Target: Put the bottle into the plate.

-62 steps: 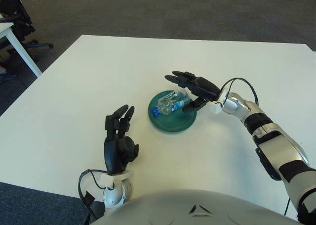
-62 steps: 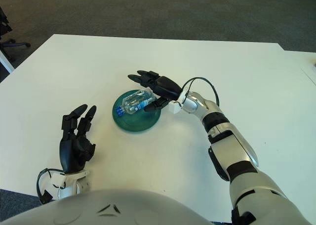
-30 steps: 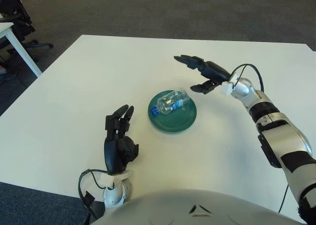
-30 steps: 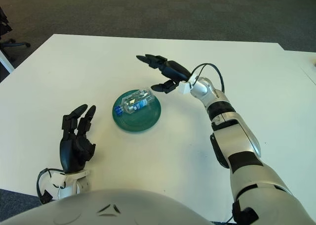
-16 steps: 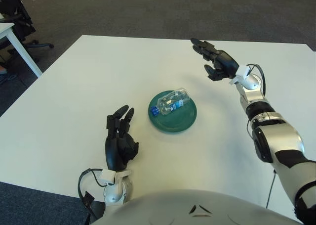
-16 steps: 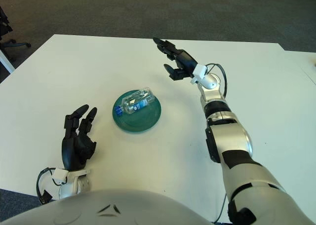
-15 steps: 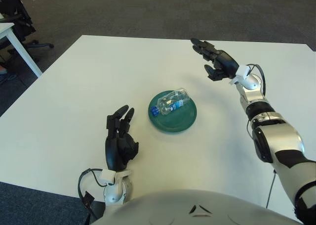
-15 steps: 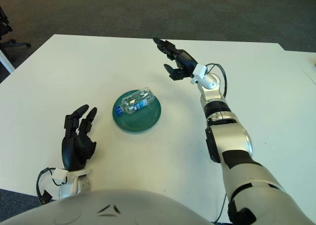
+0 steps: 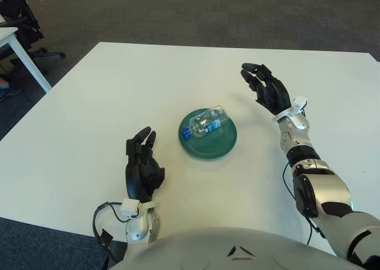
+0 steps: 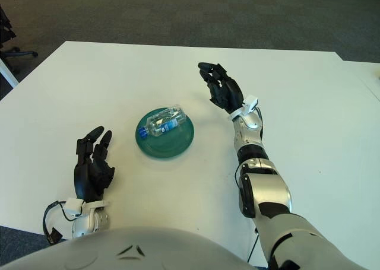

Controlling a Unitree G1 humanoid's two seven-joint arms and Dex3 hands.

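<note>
Lying on its side in the dark green plate [image 9: 208,140], a clear plastic water bottle [image 9: 206,123] with a blue cap and blue label, long axis running diagonally: cap toward the near-left, base toward the far-right and reaching the plate's far rim. Sitting near the middle of the white tabletop [image 9: 95,110], slightly toward the near edge.

Raised to the right of the plate and well apart from it, the right hand [image 9: 266,90], palm turned toward the plate, fingers spread and lightly bent, holding nothing. Drawn back since half a second ago, when farther toward the far edge with fingers pointing away; two seconds ago, right at the bottle's base over the plate. Bottle and plate unmoved across those moments.

Showing near the tabletop's near edge, left of the plate, the left hand [image 9: 142,168], fingers upright and loosely spread, empty.
</note>
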